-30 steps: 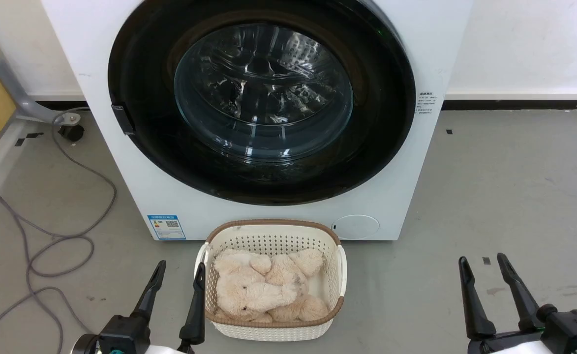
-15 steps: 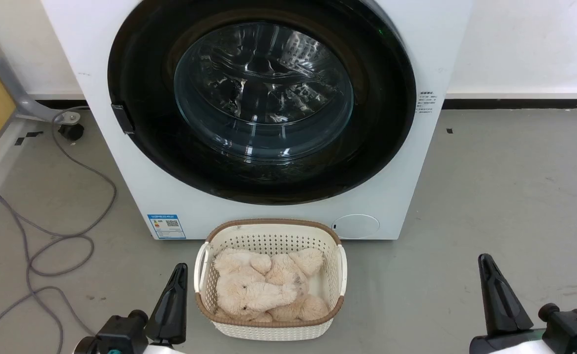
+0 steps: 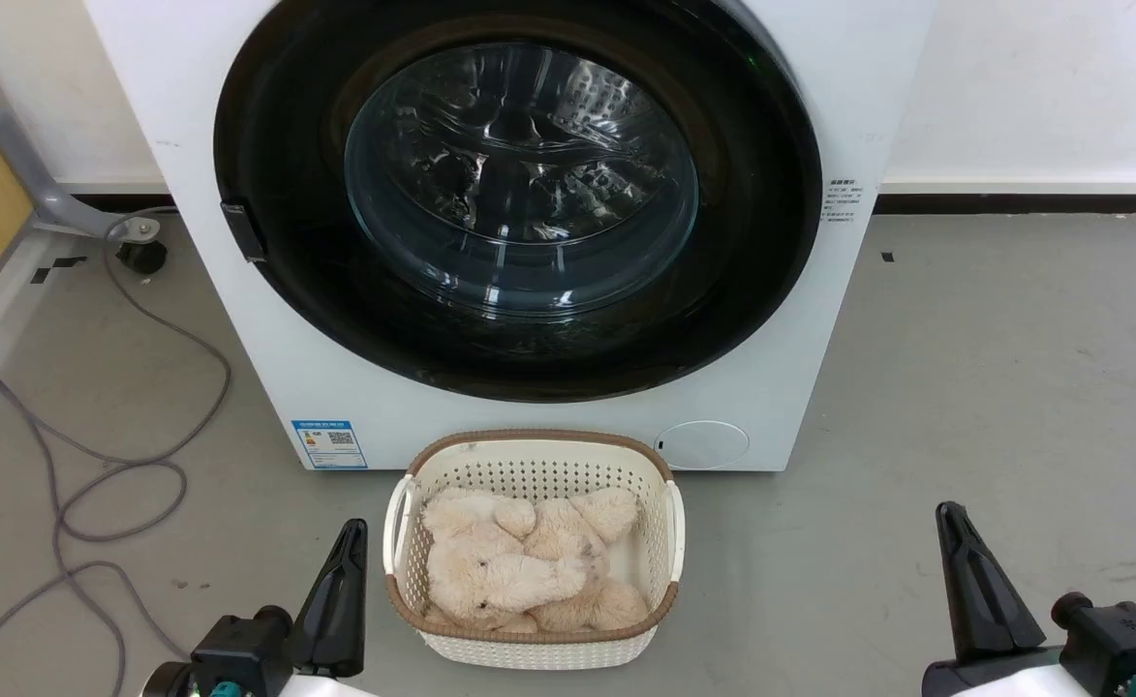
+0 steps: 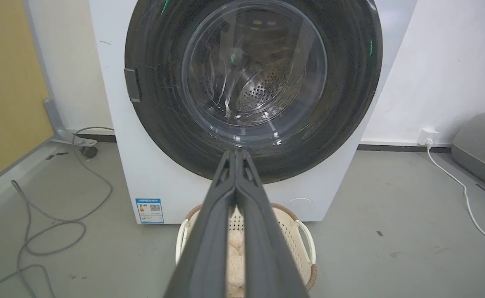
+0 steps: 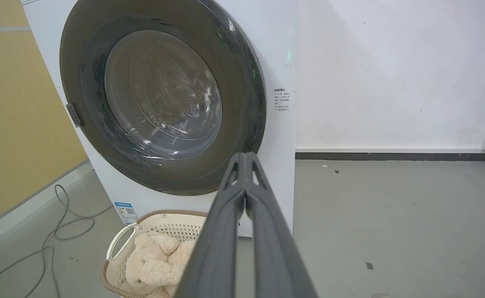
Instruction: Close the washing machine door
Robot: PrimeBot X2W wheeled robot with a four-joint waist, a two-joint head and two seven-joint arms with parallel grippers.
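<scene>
The washing machine (image 3: 267,319) is a white front-loader standing straight ahead. Its round black door (image 3: 519,198), with the clear bulging window (image 4: 254,68), lies flat against the machine's front, its latch tab at the left rim. The door (image 5: 161,97) looks flush in the right wrist view too. My left gripper (image 3: 350,537) is low at the lower left, shut and holding nothing, just left of the basket. My right gripper (image 3: 950,523) is low at the lower right, shut and holding nothing, far from the door. Their fingers press together in both wrist views.
A cream perforated basket (image 3: 534,463) holding a beige plush toy (image 3: 519,571) stands on the floor directly before the machine. A grey cable (image 3: 112,474) loops on the floor at left. A white wall socket (image 4: 427,136) and cord lie at right.
Both grippers went from open to shut within the last second. Since then they have stayed low in much the same places.
</scene>
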